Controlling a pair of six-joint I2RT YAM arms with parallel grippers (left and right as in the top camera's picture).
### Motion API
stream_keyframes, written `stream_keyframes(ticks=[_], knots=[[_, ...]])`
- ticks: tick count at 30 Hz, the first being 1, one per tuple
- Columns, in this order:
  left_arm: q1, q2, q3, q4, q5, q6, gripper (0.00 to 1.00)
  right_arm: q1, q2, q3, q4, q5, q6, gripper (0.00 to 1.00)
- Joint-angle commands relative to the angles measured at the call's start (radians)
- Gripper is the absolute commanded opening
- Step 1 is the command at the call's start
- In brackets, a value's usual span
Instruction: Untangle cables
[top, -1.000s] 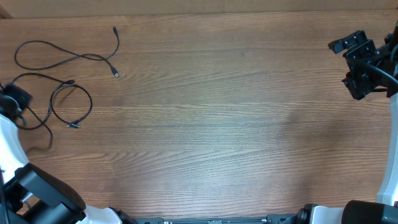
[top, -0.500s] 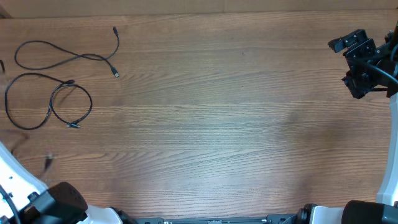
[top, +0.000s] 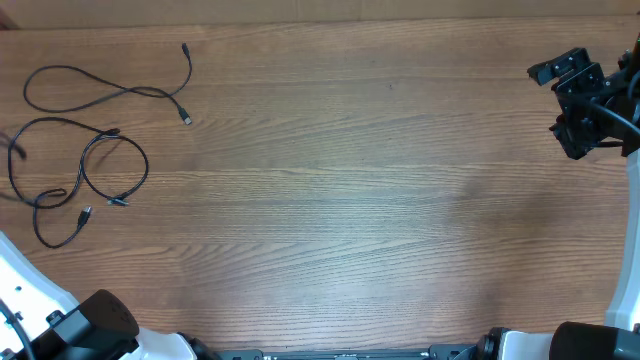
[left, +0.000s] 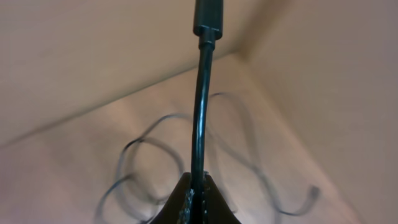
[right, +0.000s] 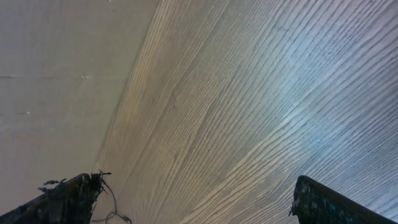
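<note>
- The left gripper (left: 199, 182) is shown in the left wrist view pressed fully together; its dark, rough-edged fingers (left: 177, 210) meet in a narrow wedge, and a thin black round cord (left: 199, 124) is pinched between them.
- The pinched cord rises smooth and slightly bowed from the fingertips; it ends in a thicker, straight-sided black plug (left: 208, 15) at the top of that view.
- Behind it, blurred black loops (left: 149, 149) are laid in soft curves on a tan surface; which cord they belong to cannot be told.
- The right gripper (top: 552, 112) is held spread wide over the right edge of the table, with nothing between its jaws; in the right wrist view its dark, blocky fingers (right: 68, 196) are set well apart at the lower corners.
- The brown wooden table (top: 340, 200) is flat and matt; fine parallel grain lines run across it.
- The cables are gathered at the far left of the table, well apart from the right gripper; a long wavy black strand (top: 128, 91) is spread out with a small plug end (top: 185, 47) at its upper tip.
- Just below it, a black cord wound into a round loop (top: 147, 166) trails into smaller curls near the left edge.
- Smooth white and black shells of the left arm (top: 60, 320) are seen at the lower left corner.
</note>
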Motion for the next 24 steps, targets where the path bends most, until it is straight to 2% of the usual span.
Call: stream_keyframes(ticks=[1, 5, 10, 14, 24], knots=[[0.019, 0.020, -0.005, -0.073, -0.296, -0.164, 0.04, 0.005, -0.004, 0.016, 0.005, -0.003, -0.002, 1.00], [0.037, 0.049, -0.006, -0.171, -0.415, -0.259, 0.04, 0.005, -0.004, 0.016, 0.002, -0.004, -0.002, 1.00], [0.075, 0.135, -0.006, -0.275, -0.412, -0.271, 0.04, 0.005, -0.004, 0.016, 0.002, -0.004, -0.002, 1.00], [0.092, 0.225, -0.006, -0.358, -0.412, -0.326, 0.04, 0.005, -0.004, 0.016, 0.000, -0.004, -0.003, 1.00], [0.097, 0.416, -0.006, -0.428, -0.396, -0.343, 0.04, 0.005, -0.004, 0.016, -0.002, -0.004, -0.002, 1.00]])
